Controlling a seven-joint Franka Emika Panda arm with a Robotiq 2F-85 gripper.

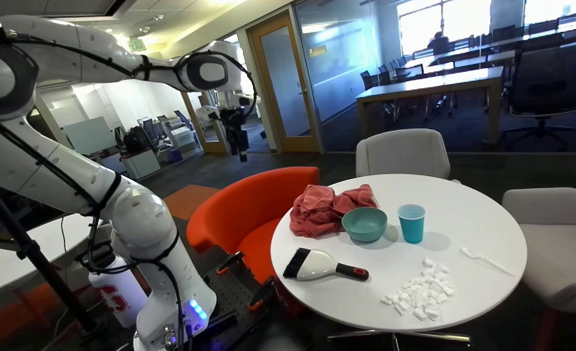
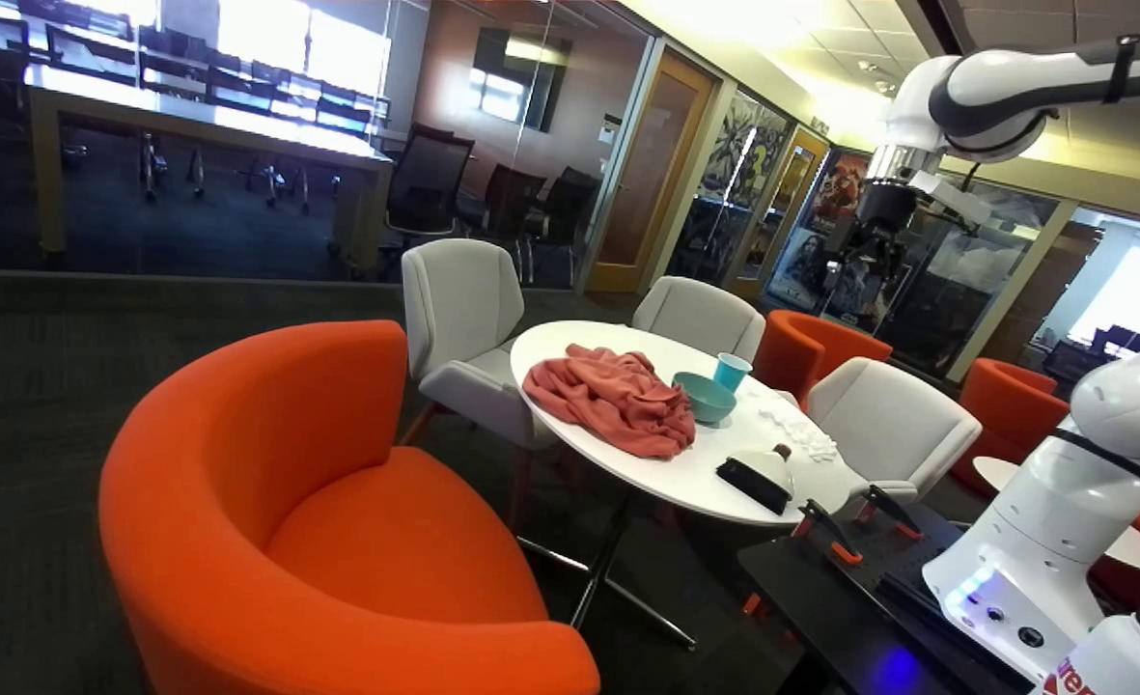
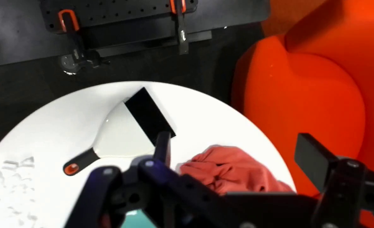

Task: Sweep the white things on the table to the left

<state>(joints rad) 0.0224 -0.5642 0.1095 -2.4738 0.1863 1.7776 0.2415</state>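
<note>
Your gripper (image 3: 234, 139) is spread wide and holds nothing, up high, well apart from the table (image 1: 473, 224). The white bits (image 1: 424, 291) lie in a loose pile near the table's edge, apart from the brush (image 1: 316, 265). They look light and dry, so they may skid and scatter. Don't pinch them; hold the brush by its dark handle (image 1: 352, 271) and push gently.

On the round white table (image 1: 390, 263) over there, white chunks (image 1: 431, 286) lie clustered near a black-bristled hand brush (image 1: 318, 265).
</note>
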